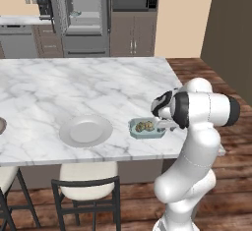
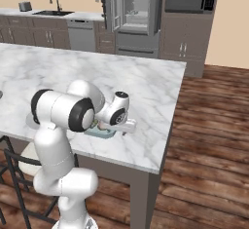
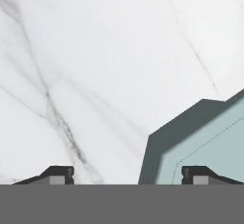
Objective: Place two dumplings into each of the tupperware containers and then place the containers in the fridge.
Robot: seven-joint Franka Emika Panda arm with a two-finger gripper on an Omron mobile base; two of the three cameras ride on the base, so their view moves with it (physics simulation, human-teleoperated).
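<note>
Cataloguing by view, with the tupperware container (image 1: 146, 128) as the landmark.

Left base view: the container is sitting on the marble counter (image 1: 74, 92) near its front edge, with dumplings (image 1: 143, 126) lying inside it. A round white plate (image 1: 86, 130) is resting just beside the container, on the side away from the arm. The fridge (image 1: 81, 16) is standing well beyond the container, across the counter, with its door open and pale shelves showing. The robot's hand is hanging over the container's near end; the fingertips themselves are showing below the hand here.

Right base view: the container (image 2: 102, 131) is peeking out beneath the hand, mostly covered by the arm. The fridge (image 2: 133, 13) is standing far behind it.

Hand view: the fingers (image 3: 61, 172) are standing wide apart, one tip over bare counter (image 3: 95, 51) and the other over the container's (image 3: 162, 144) floor, so they are straddling its corner wall. Nothing is gripped yet; whether either tip is touching the wall cannot be told.

Handling, as a judgement: the container is looking light, thin-walled and fairly stiff, with a smooth plastic rim that may be slippery. A pinch across one wall is seeming the sensible hold. Keeping it level is mattering, since the loose dumplings are free to roll, and a one-sided grip may be letting it tilt.
</note>
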